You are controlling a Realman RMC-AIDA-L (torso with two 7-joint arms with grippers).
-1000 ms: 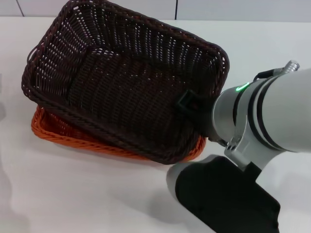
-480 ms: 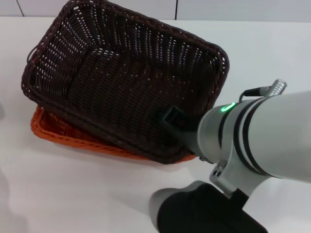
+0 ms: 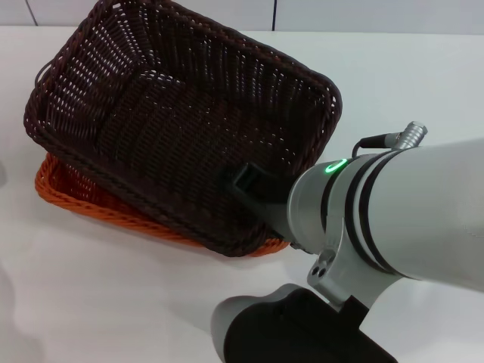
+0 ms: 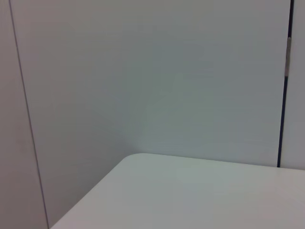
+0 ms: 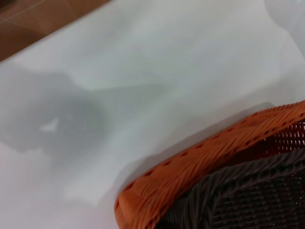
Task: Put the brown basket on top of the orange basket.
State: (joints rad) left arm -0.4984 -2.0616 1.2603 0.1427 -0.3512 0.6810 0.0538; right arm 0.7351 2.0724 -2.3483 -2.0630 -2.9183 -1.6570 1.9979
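Brown basket [image 3: 174, 128] askew on orange basket [image 3: 68, 193]; right gripper [image 3: 253, 187] at near-right rim, jaws' state unclear; rough release could slide it off

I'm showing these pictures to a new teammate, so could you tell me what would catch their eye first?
The rectangular dark brown woven wicker basket fills the middle of the head view, sitting skewed on the rectangular bright orange woven wicker basket, whose rim peeks out along the near side. The right arm's hand reaches into the brown basket's near right corner, over the white table.
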